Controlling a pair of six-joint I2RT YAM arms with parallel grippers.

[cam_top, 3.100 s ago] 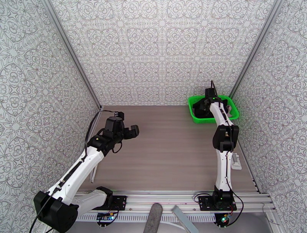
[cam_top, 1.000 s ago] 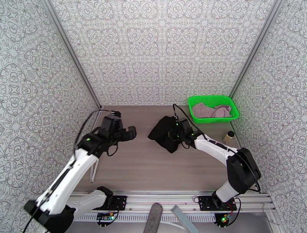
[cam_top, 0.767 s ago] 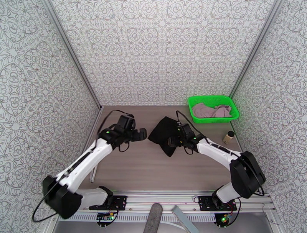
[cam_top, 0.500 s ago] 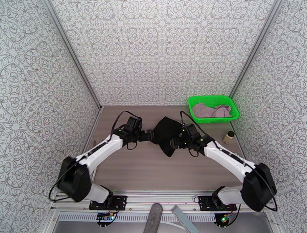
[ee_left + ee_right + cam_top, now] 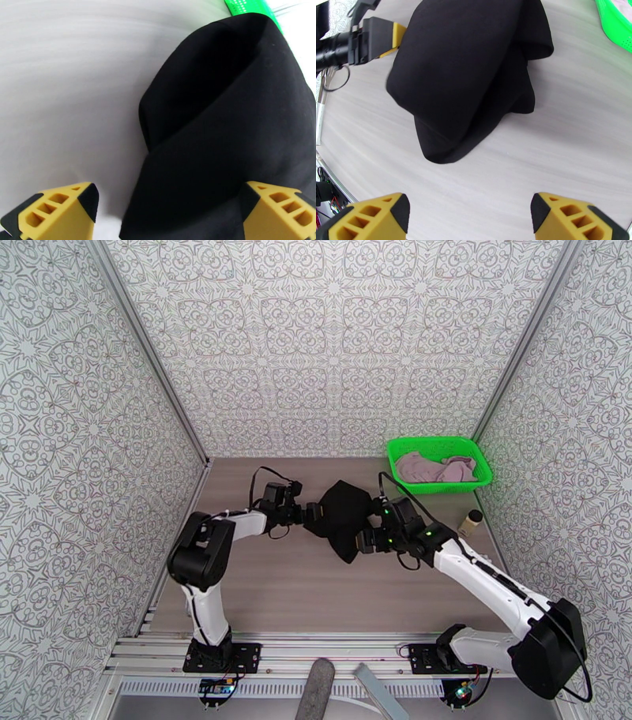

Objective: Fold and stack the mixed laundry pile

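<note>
**Pincers**
- Left gripper [image 5: 310,515]: spread wide, clamped on nothing. Placed at the left edge of the crumpled plain black cloth garment [image 5: 340,512]. In the left wrist view, left gripper [image 5: 170,213] straddling the edge of the black garment [image 5: 221,130], with one yellow fingertip [image 5: 59,209] over bare table left of it and the other over the cloth. Actual contact there possibly made, not clear from the blurred picture.
- Right gripper [image 5: 365,541]: spread wide, empty. Placed just beside the near right edge of the black garment, apart from it.

**Arm pose**
- Left arm: sharply folded, elbow well to the near left of the black garment, forearm low and pointing at it.
- Right arm: stretched out on a long diagonal from the near right toward the black garment.

**View differences**
- Right wrist view: right gripper [image 5: 472,215] over bare wood-grain table [image 5: 561,130], black garment [image 5: 466,71] beyond it, left arm's yellow finger [image 5: 397,33] at the garment's far side.
- Top and right wrist views: dusty pink crumpled garment [image 5: 434,467] inside the bright green mesh plastic basket [image 5: 393,457], far right of the black garment, well apart from it.
</note>
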